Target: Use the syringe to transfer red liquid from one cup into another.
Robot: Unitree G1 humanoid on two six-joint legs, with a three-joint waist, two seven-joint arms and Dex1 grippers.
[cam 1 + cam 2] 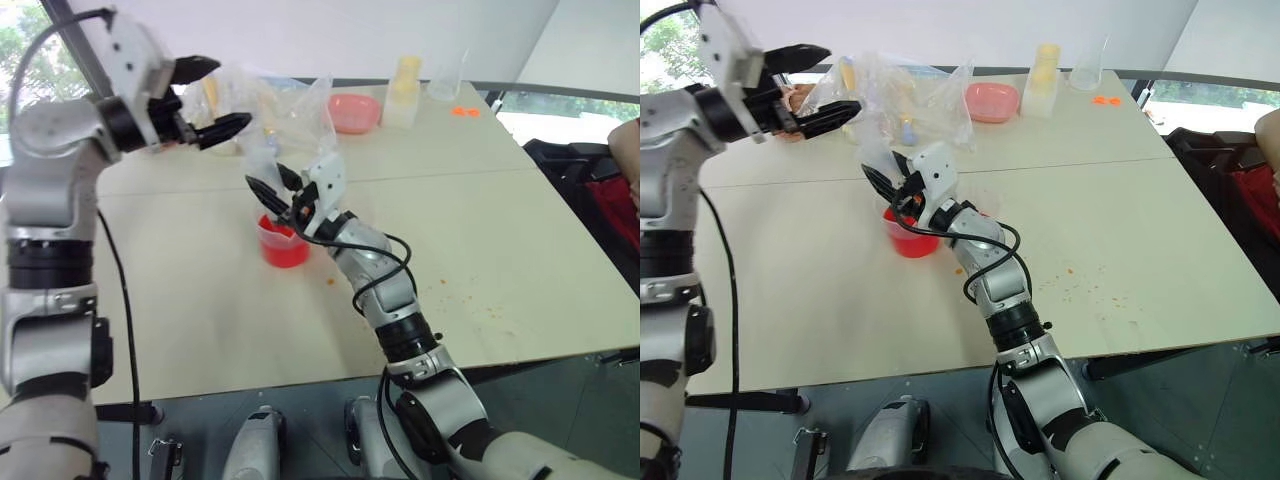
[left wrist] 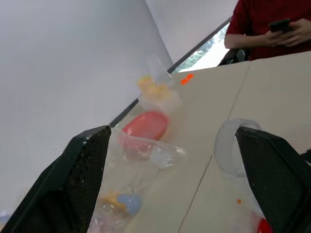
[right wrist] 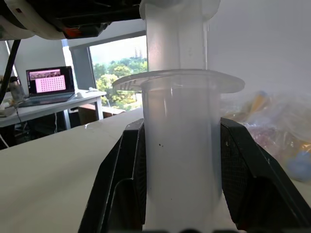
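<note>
The left arm's two black fingers (image 1: 205,95) stand spread wide with nothing between them, raised above the pale beige worktop (image 1: 500,250); just beyond their tips lies a crumpled clear plastic bag (image 1: 270,105) with small yellow and blue items inside; in the left wrist view the ring-shaped handle (image 2: 228,150) of the syringe's plunger shows just inside one finger, apart from it. Toward the middle, the right arm's black fingers (image 1: 275,195) are clamped on the barrel of the large clear plastic syringe (image 3: 180,141), one pad on each side just under its flat flange; the syringe stands roughly upright in that grip, its lower end over the wide clear spouted beaker (image 1: 283,243), which holds bright red-orange liquid (image 1: 285,250) and sits on the worktop directly below those fingers; whether the tip touches the liquid cannot be told. Past the bag, farther right, a pink oval dish (image 1: 353,112) rests on the worktop; beside it stands a pale yellow bottle (image 1: 403,90), then a clear conical flask (image 1: 447,80); small orange spots (image 1: 465,111) mark the surface near it. At the far right edge a person's arm (image 1: 628,140) shows.
</note>
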